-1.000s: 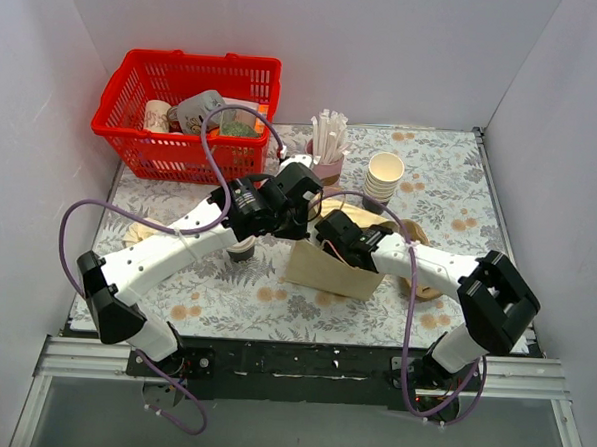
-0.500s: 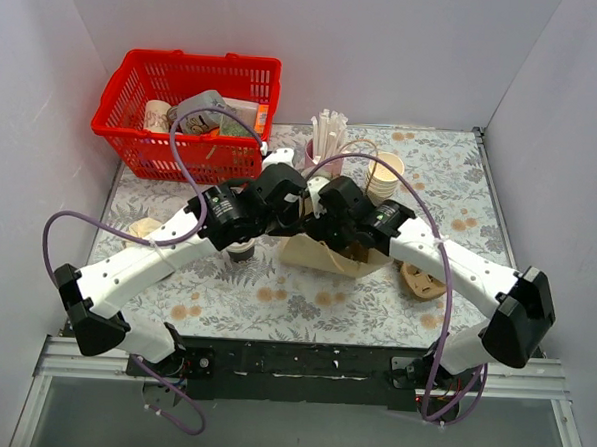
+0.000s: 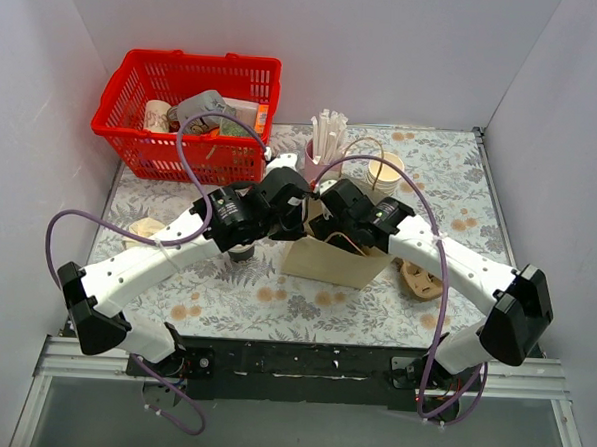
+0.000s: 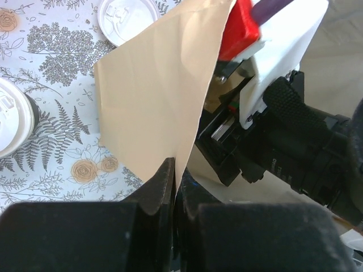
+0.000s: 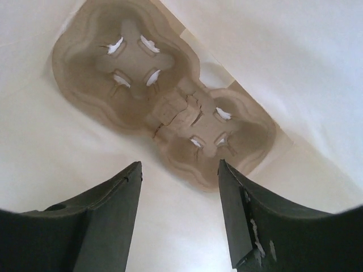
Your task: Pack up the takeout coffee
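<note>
left wrist view puts the takeout coffee (image 4: 10, 116) upright on the worktop (image 4: 57, 68) just left of the paper bag (image 4: 153, 96), nearest the left hand (image 4: 173, 170), clamped on the bag's rim, while the right hand (image 5: 179, 167) gapes empty inside, over a cup carrier (image 5: 164, 107).

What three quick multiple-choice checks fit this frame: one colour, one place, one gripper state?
1. The basket is: A) red B) blue C) green.
2. The cup carrier lies: A) in the basket B) inside the paper bag C) on top of the bag.
3. The left gripper is: A) open B) shut on nothing C) shut on the bag's edge.
Key: A, plainly red from above; B, the right wrist view shows it on the bag's floor; C, its jaws pinch the paper.
</note>
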{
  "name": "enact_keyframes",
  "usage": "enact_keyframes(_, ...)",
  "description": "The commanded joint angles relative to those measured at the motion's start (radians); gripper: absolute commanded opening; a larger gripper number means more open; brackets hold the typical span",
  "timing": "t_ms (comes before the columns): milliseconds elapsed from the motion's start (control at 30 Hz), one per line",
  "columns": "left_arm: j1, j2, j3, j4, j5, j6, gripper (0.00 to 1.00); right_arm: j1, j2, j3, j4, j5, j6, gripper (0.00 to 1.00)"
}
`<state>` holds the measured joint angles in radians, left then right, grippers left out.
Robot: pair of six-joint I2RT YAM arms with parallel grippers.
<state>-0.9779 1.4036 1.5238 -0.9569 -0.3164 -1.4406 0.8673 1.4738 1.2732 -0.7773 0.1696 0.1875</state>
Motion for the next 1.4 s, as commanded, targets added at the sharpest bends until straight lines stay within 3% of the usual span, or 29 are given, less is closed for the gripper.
enact_keyframes(0, -0.004, -0.014, -0.010, 0.021, 0.011, -0.006, 0.00, -0.020, -0.058, 0.044, 0.039, 0.036, 0.055, 0.64)
enact_keyframes(233, 0.001, -0.018, -0.053, 0.036, 0.034, -0.023, 0.00, -0.036, -0.187, 0.049, 0.225, -0.270, 0.041, 0.72)
enact_keyframes(300, -0.001, -0.020, -0.060, 0.040, 0.040, -0.027, 0.00, -0.039, -0.213, 0.057, 0.240, -0.297, 0.050, 0.74)
enact_keyframes(367, 0.001, -0.025, -0.065, 0.043, 0.042, -0.029, 0.00, -0.039, -0.219, 0.071, 0.216, -0.288, 0.059, 0.74)
enact_keyframes(567, 0.001, -0.031, -0.071, 0.063, 0.050, -0.030, 0.00, -0.040, -0.190, 0.088, 0.024, -0.177, 0.057, 0.55)
enact_keyframes(700, 0.001, -0.019, -0.057, 0.052, 0.043, -0.035, 0.00, -0.040, -0.185, 0.040, -0.040, -0.243, -0.039, 0.50)
enact_keyframes(867, 0.002, -0.009, -0.039, 0.029, 0.020, -0.047, 0.00, -0.040, -0.168, -0.026, -0.119, -0.135, -0.080, 0.48)
enact_keyframes(1100, 0.002, -0.017, -0.048, 0.076, 0.089, -0.032, 0.00, -0.040, -0.069, -0.152, 0.019, -0.162, -0.085, 0.44)
enact_keyframes(1367, 0.002, -0.020, -0.042, 0.072, 0.063, -0.034, 0.00, -0.040, -0.018, -0.239, 0.026, -0.217, -0.057, 0.40)
